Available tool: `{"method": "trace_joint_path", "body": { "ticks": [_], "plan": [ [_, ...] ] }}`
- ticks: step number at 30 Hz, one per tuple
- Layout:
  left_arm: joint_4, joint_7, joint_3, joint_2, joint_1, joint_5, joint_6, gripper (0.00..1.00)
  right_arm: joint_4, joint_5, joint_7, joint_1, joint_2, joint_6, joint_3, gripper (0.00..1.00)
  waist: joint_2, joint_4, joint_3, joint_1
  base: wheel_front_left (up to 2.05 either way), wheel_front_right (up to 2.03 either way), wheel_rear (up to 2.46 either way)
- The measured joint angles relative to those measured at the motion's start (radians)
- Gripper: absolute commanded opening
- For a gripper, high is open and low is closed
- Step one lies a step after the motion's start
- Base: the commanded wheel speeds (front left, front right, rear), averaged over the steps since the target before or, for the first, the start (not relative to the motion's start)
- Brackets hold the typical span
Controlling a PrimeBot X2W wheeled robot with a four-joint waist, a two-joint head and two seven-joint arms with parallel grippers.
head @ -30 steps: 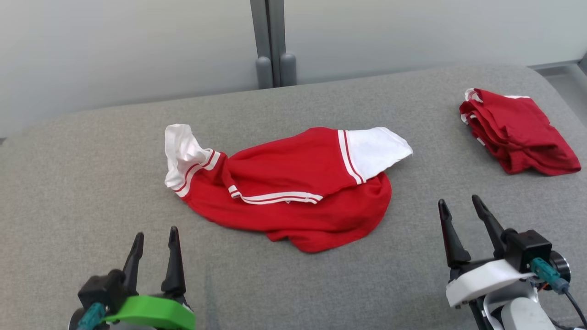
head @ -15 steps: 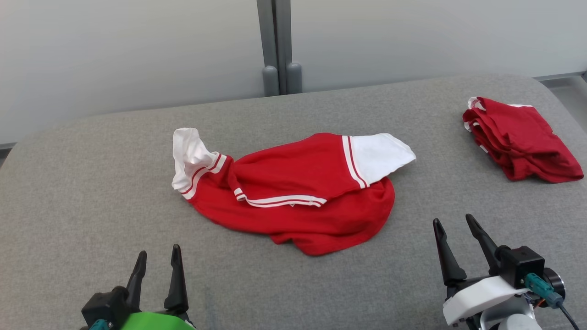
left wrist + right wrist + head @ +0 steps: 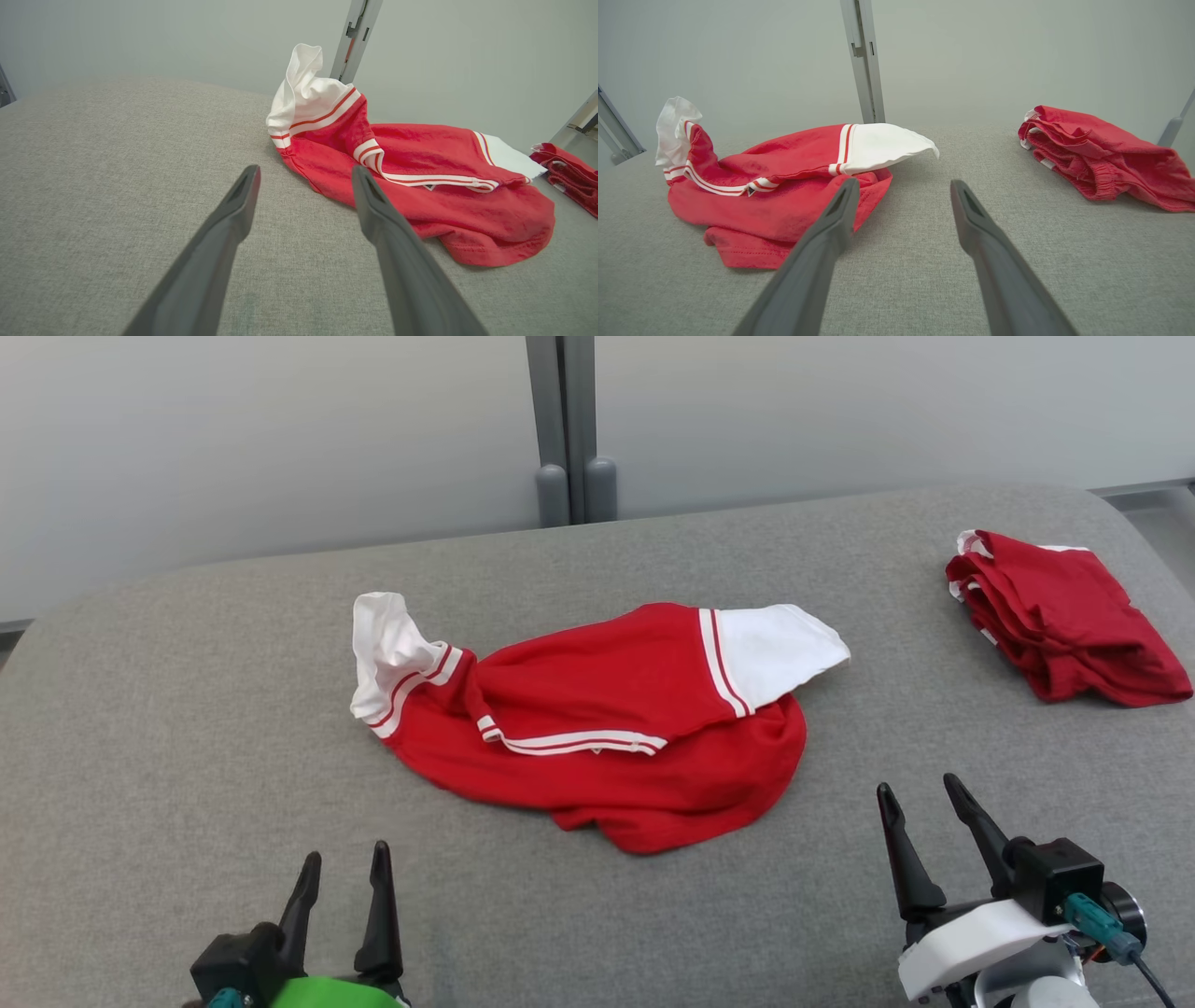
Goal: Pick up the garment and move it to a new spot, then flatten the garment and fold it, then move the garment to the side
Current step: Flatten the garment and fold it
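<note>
A red garment [image 3: 607, 728] with white sleeves and white stripes lies crumpled in the middle of the grey padded surface [image 3: 187, 756]; I also see the garment [image 3: 420, 186] in the left wrist view and the garment [image 3: 775, 182] in the right wrist view. My left gripper [image 3: 344, 859] hovers open near the front left, short of the garment's left sleeve. My right gripper [image 3: 920, 791] stands open at the front right, beside the garment's lower right hem. Nothing sits between either pair of fingers.
A second red garment [image 3: 1064, 616], folded, lies at the far right of the surface, also seen as a folded pile [image 3: 1101, 154] in the right wrist view. A grey post [image 3: 565, 429] rises against the pale wall behind the surface.
The head camera has tilted, so the whole scene sits slightly lower in view. Both grippers now show lower in the picture. The garment lies unchanged.
</note>
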Motion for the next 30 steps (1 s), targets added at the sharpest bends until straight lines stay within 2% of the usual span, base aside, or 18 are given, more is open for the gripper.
{"method": "trace_joint_path", "body": {
  "ticks": [7,14,15,17,20,30],
  "plan": [
    [0.016,0.0,-0.079,0.0,-0.095,0.067,-0.006,1.0,-0.007,-0.005,0.0,-0.027,0.0,0.0,0.004,1.0,0.0,-0.01,0.033,0.0,0.0,0.0,0.0],
    [0.126,0.032,-0.275,-0.001,-0.303,0.123,-0.014,1.0,-0.011,-0.006,0.0,-0.066,0.0,0.0,0.02,1.0,0.0,-0.044,0.087,0.0,0.0,0.0,0.0],
    [0.162,0.036,-0.335,0.0,-0.358,0.134,-0.014,1.0,-0.012,-0.005,0.0,-0.079,0.0,0.0,0.023,1.0,0.0,-0.057,0.104,0.0,0.0,0.0,0.0],
    [0.205,0.037,-0.393,0.001,-0.411,0.139,-0.015,1.0,-0.014,-0.004,0.0,-0.091,0.0,0.0,0.025,1.0,0.0,-0.074,0.124,0.0,0.0,0.0,0.0],
    [0.274,0.033,-0.453,0.006,-0.472,0.149,-0.015,1.0,-0.018,0.002,0.0,-0.107,0.0,0.0,0.025,1.0,0.0,-0.098,0.153,0.0,0.0,0.0,0.0],
    [0.464,0.007,-0.511,0.03,-0.62,0.231,0.0,1.0,-0.026,0.023,0.0,-0.147,0.0,0.0,0.024,1.0,0.0,-0.17,0.25,0.0,0.0,0.0,0.0]
  ]
}}
